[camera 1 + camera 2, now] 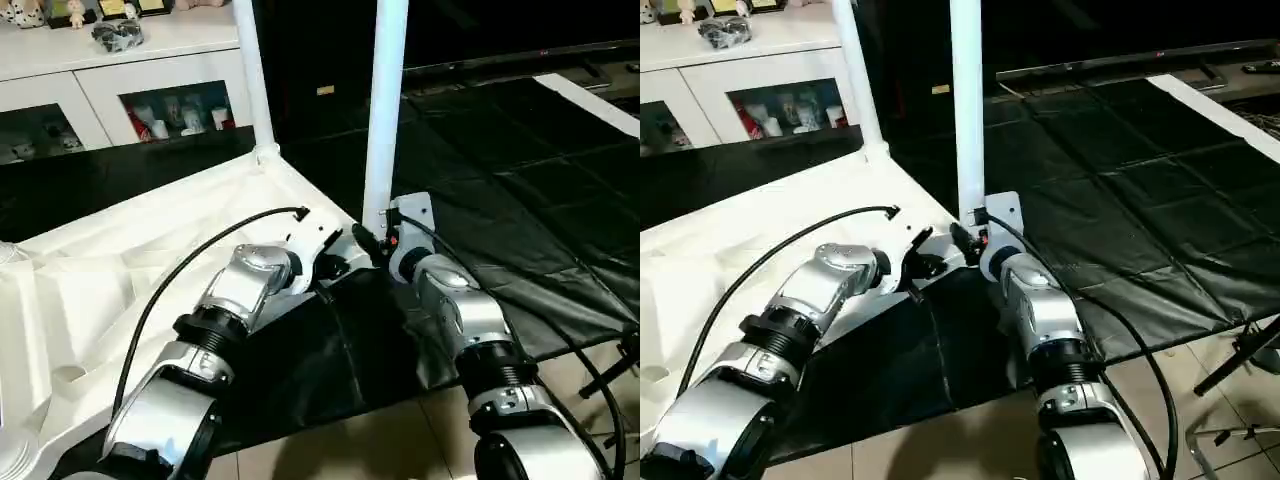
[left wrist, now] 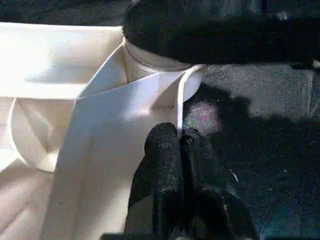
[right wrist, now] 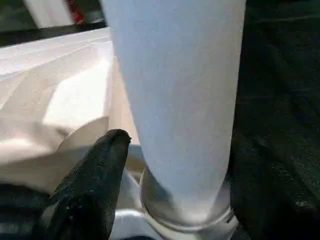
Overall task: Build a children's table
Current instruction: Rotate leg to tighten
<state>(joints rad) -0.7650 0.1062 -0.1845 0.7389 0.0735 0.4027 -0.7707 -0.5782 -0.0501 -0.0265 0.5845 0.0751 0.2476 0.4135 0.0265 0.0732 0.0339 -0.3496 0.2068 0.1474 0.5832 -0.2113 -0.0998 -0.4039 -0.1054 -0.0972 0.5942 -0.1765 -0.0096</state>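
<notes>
- Seating the near white tapered plastic tube leg (image 1: 384, 110) in the rounded corner socket (image 3: 187, 210) of the upturned white plastic children's table top (image 1: 120, 270): seemingly the step in hand, with the leg standing upright at the top's near right corner.
- Right hand (image 1: 378, 238) at the foot of that leg, one black finger (image 3: 92, 180) just beside the tube, jaws standing apart (whether actually gripping the tube: cannot tell).
- Left hand (image 2: 180, 150) pinched shut on the thin edge of the corner wall, apparently steadying the top.
- Worth doing well: keep the tube plumb, press straight down along its length, check the collar sits even all round the socket; sideways force would likely tip it or jam it crooked.
- Second white tube leg (image 1: 252, 75) already upright in the far corner socket, well apart from the hands.
- Table top lying ribbed side up, on a black sheet (image 1: 520, 170) spread over a raised work table.
- Around: white cabinet with glass doors (image 1: 150, 100) behind, small items inside and on top; dark cable (image 1: 190, 265) arching over the left forearm (a possible snag when reaching).
- Nothing visibly blocking the socket itself.
</notes>
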